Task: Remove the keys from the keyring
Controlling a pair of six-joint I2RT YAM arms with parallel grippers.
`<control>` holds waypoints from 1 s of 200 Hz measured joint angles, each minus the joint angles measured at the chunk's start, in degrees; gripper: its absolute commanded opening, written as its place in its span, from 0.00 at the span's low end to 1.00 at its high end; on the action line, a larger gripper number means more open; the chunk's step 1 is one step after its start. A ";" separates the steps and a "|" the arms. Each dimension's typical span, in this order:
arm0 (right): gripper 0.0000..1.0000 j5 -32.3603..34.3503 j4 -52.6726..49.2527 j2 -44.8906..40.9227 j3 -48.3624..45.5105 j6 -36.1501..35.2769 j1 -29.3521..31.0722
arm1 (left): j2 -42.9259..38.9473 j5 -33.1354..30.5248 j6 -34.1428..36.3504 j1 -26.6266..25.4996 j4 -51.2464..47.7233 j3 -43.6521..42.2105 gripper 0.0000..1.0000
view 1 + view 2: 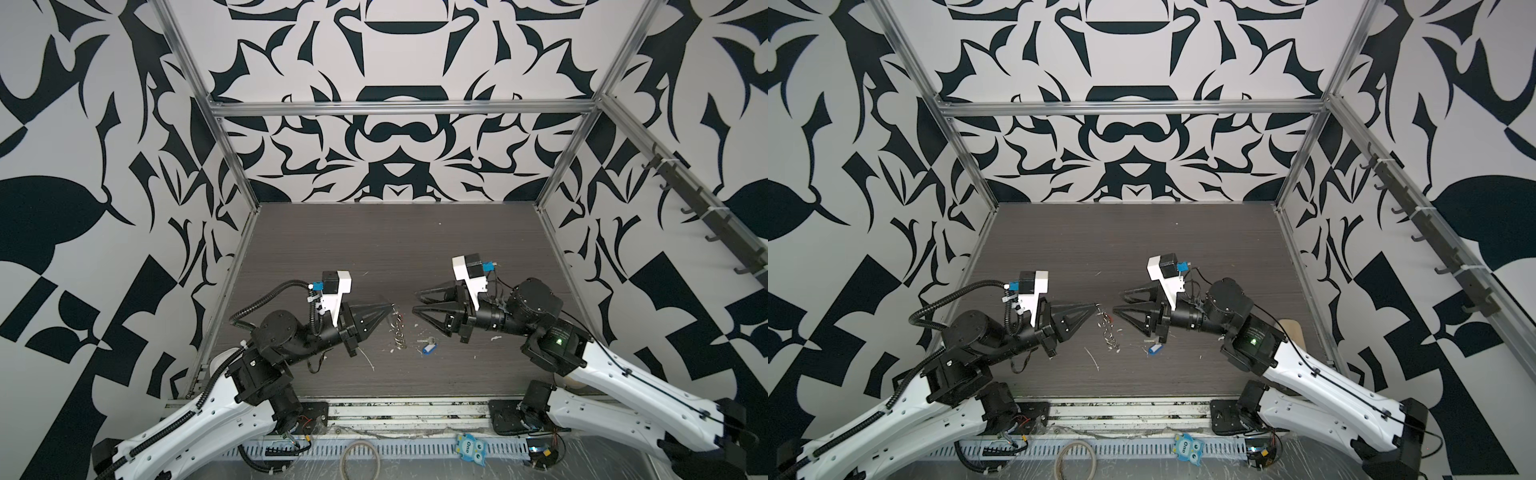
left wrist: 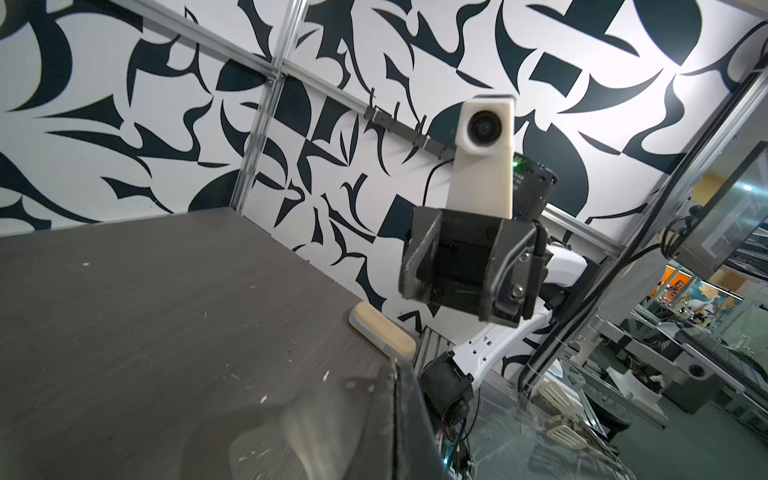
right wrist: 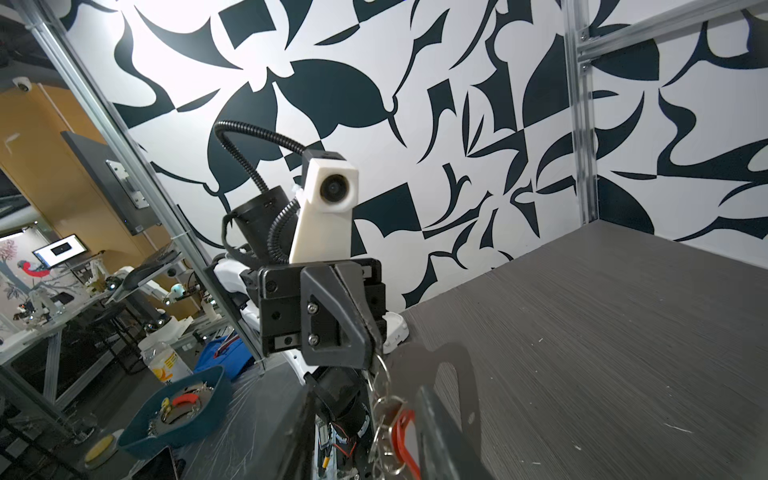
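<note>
Keyring (image 1: pixel 399 328) vertical, top clamped in left end effector (image 1: pixel 391 308); right end effector (image 1: pixel 414 302) apart.

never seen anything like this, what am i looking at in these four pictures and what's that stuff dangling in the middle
These are two robot arms mounted at the near edge of a table. Each arm ends in a two-fingered end effector. Two pictures come from a camera overhead, looking down on the whole scene. The other two come from small cameras on the arms' wrists, so each mostly shows the opposite arm.

The left end effector is shut on a keyring, a bunch of small metal rings that dangles from its tip. In the right wrist view a red tag hangs among those rings. The right end effector is open and holds nothing.

On the table near it lies a key with a blue tag, free of the rings, along with some white scraps.
</note>
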 measured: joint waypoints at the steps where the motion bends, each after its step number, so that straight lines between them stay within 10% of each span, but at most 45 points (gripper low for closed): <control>1: 0.42 0.02 0.13 0.09 0.00 0.09 0.00 | 0.00 -0.02 -0.02 0.00 0.13 -0.04 0.00; 200: 0.38 1.77 -4.46 3.76 1.97 -3.43 4.55 | -0.66 5.09 -1.68 0.00 2.36 -0.61 0.00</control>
